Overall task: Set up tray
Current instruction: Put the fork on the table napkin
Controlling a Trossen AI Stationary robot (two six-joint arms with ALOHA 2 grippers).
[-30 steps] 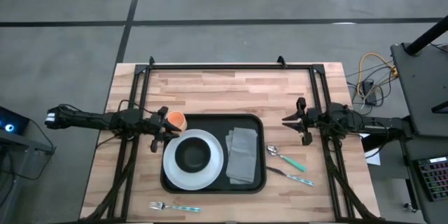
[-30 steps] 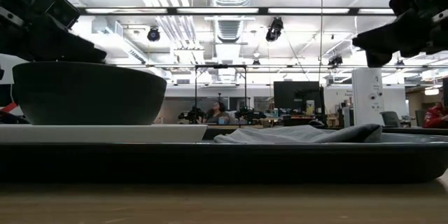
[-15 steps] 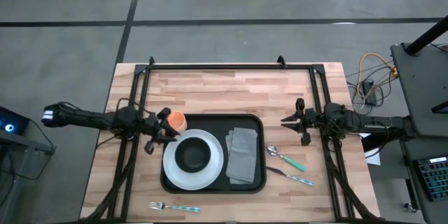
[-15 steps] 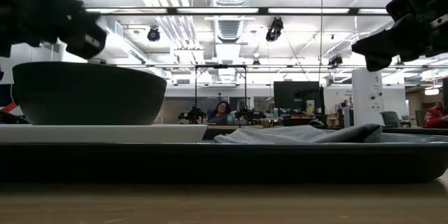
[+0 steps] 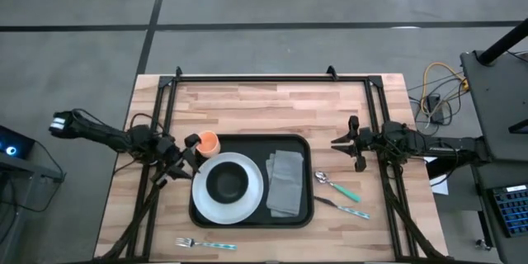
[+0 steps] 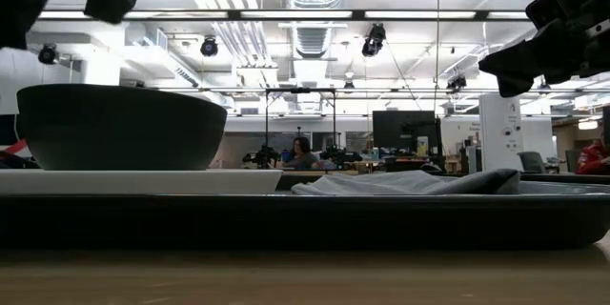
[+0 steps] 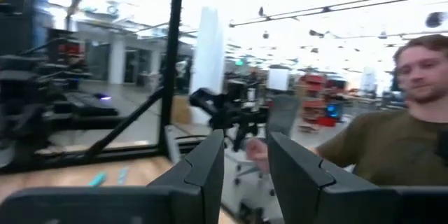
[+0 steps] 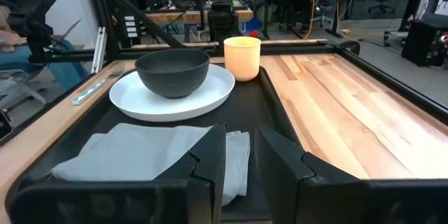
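The left end effector (image 5: 183,163), fingers seemingly narrowly apart, has swung away from the tray (image 5: 305,214).

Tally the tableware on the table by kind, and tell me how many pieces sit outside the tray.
Tray: 1
Plate: 1
Bowl: 1
Cup: 1
Napkin: 1
Spoon: 1
Fork: 1
Knife: 1
Total: 8. Three are off the tray: spoon, knife, fork.

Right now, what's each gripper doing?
Left gripper: open, empty, beside the tray.
Right gripper: nearly closed, empty, right of the tray.
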